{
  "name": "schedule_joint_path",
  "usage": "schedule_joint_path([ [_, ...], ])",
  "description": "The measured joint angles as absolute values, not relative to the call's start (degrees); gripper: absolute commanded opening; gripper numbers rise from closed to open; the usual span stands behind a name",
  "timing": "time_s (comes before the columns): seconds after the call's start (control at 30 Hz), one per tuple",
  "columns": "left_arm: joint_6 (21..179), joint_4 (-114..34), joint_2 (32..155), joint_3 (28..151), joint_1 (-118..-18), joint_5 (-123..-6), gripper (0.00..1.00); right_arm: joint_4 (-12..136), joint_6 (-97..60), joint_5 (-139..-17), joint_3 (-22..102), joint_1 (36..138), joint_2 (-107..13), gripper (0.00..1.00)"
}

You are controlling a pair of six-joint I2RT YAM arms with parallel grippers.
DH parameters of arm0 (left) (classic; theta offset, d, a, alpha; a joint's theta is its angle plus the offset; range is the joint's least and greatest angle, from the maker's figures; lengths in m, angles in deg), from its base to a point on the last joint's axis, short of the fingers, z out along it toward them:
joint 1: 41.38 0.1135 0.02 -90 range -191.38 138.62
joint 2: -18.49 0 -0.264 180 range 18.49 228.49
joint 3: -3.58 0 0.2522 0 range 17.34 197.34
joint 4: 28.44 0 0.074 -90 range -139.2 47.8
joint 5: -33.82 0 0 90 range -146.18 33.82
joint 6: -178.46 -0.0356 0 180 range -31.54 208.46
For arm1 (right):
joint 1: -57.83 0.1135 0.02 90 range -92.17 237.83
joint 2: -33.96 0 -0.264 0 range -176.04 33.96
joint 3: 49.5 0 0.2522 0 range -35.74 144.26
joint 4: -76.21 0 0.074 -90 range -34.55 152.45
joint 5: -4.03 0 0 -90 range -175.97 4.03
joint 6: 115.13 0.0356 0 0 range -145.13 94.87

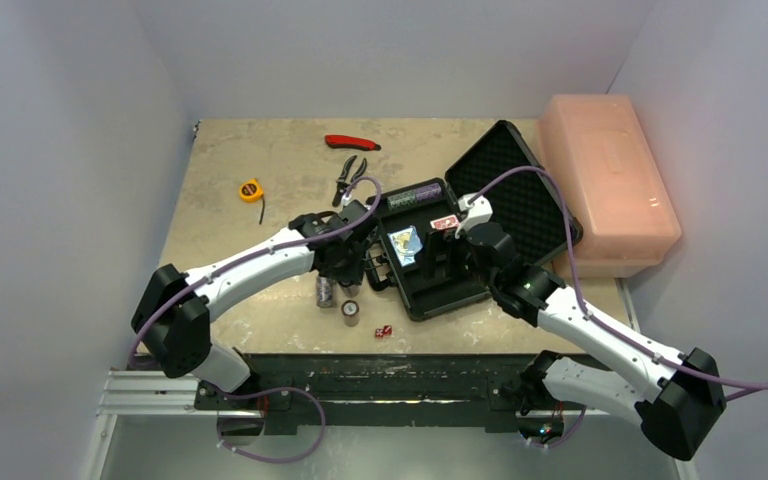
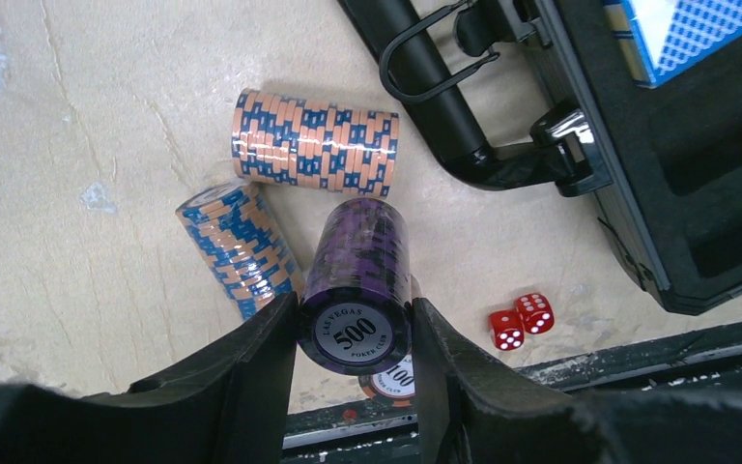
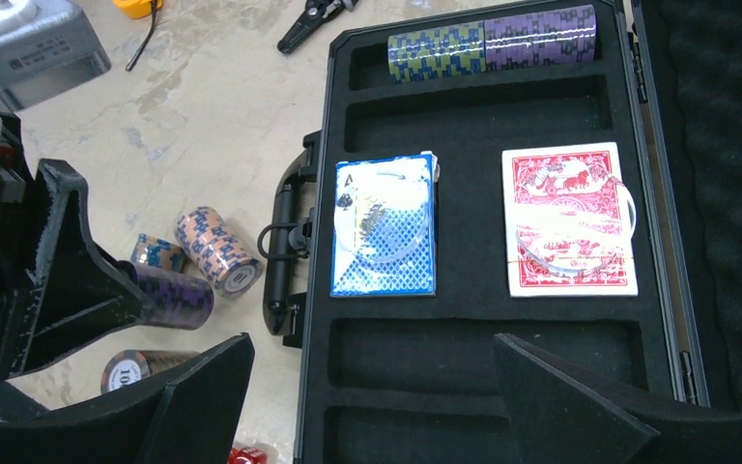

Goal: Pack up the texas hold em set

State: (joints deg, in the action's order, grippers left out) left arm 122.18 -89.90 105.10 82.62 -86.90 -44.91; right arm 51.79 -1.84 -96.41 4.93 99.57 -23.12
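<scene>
White arms point(image 1: 260, 262) with black joints, purple cables point(image 1: 760, 385), and seemingly matte black wedge-shaped fingers point(image 2: 242, 387).

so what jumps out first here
The open black case in the middle, a blue deck and a red deck in its foam. Beside its handle the left gripper clamps a purple chip stack, two red dice loose nearby. A big pink box sits at the far right.
</scene>
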Motion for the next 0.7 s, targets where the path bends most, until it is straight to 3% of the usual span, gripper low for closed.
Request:
schedule_joint_path([
  [0.7,114.81,-97.40,103.96,91.89,-86.90,-50.47,0.00,65.56,-6.17,-86.40,-6.11,99.57,-12.47,0.99],
])
